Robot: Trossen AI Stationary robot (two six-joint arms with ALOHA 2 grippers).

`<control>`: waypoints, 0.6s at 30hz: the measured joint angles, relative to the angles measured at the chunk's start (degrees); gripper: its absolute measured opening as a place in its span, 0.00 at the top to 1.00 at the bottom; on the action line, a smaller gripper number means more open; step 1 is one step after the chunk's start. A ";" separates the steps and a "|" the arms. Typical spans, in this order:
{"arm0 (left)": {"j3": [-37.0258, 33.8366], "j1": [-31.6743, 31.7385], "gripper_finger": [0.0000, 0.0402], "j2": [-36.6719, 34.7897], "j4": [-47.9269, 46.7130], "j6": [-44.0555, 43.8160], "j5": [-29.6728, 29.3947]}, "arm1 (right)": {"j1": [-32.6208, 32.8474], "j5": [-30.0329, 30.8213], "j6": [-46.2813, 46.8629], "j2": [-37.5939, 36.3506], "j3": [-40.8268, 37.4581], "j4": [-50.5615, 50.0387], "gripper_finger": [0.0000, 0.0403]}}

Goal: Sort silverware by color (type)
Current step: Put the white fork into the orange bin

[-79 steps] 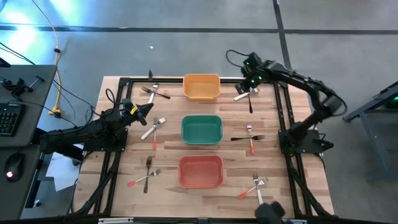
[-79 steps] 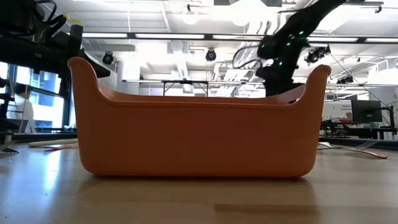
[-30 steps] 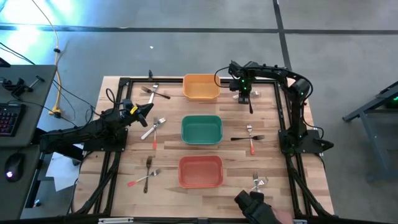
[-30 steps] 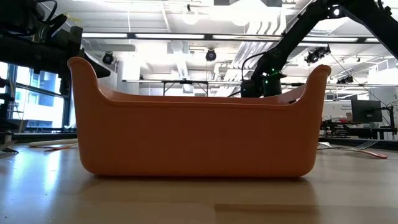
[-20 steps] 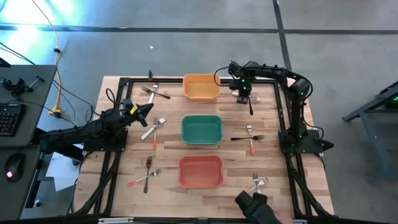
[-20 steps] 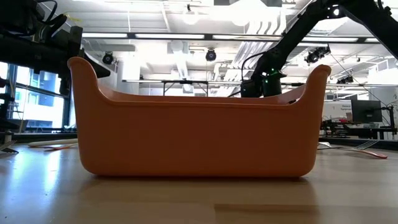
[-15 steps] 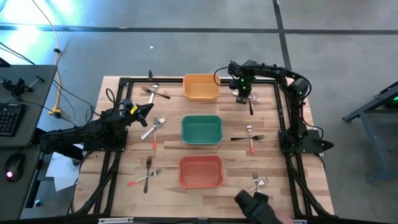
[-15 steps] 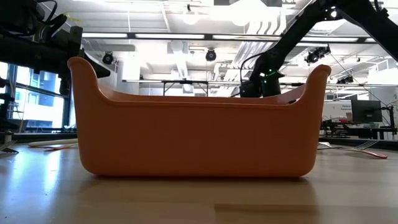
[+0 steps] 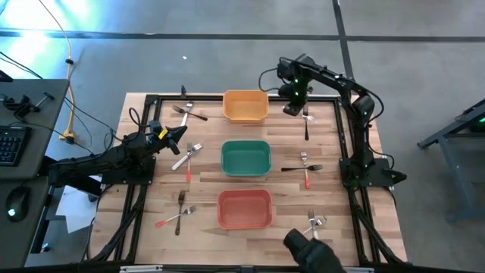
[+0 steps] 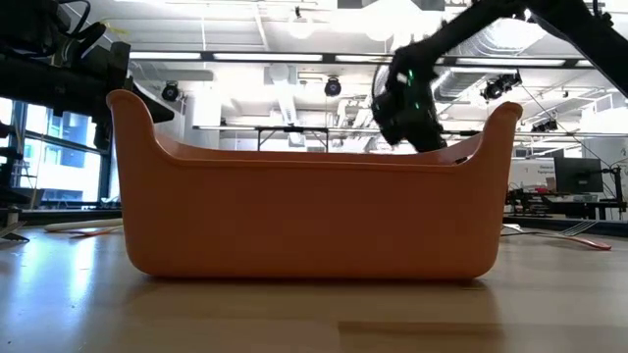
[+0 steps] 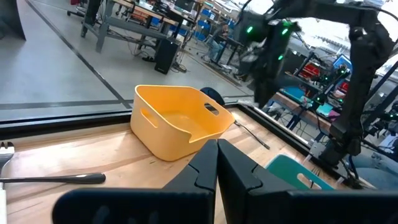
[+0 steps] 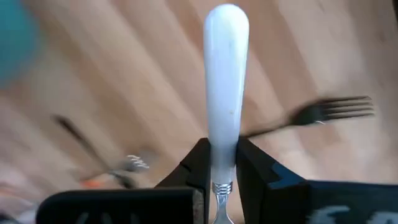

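Observation:
My right gripper [image 9: 292,105] hangs above the table just right of the orange bin [image 9: 245,106], shut on a white-handled fork [image 12: 225,87]. A black fork [image 9: 305,127] lies on the wood just below it and also shows in the right wrist view [image 12: 329,111]. Other forks lie in small groups at the far left [image 9: 188,114], middle left [image 9: 187,155], near left [image 9: 178,213], middle right [image 9: 305,168] and near right [image 9: 314,224]. My left gripper [image 9: 176,138] is shut on nothing and held over the table's left side. My right gripper pinches the fork's white handle at the end next to the metal neck [image 12: 222,169] between its two fingers. The fork lies along the fingers, its handle sticking out past the fingertips and the neck running back between them. It is lifted clear of the table.
A green bin [image 9: 245,158] and a red bin [image 9: 245,208] stand in a row with the orange one down the table's middle. The red bin's wall [image 10: 314,211] fills the low view. A dark shape [image 9: 311,254] sits at the near edge.
My right gripper has risen from the table beside the orange bin, taking the white-handled fork up with it. The black fork has stayed on the wood.

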 joint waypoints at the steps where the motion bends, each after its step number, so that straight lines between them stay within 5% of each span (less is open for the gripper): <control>1: 0.00 0.00 1.00 -0.02 0.00 0.00 0.00 | 1.06 -1.14 1.22 -0.77 1.18 -1.34 0.93; 8: 0.00 0.01 1.00 0.00 0.00 0.53 0.00 | 12.92 -10.04 15.34 -8.96 4.76 -1.56 0.93; 18: 0.00 0.01 1.00 0.00 0.00 3.56 -0.11 | 40.27 -8.97 49.67 -13.22 4.89 10.31 0.93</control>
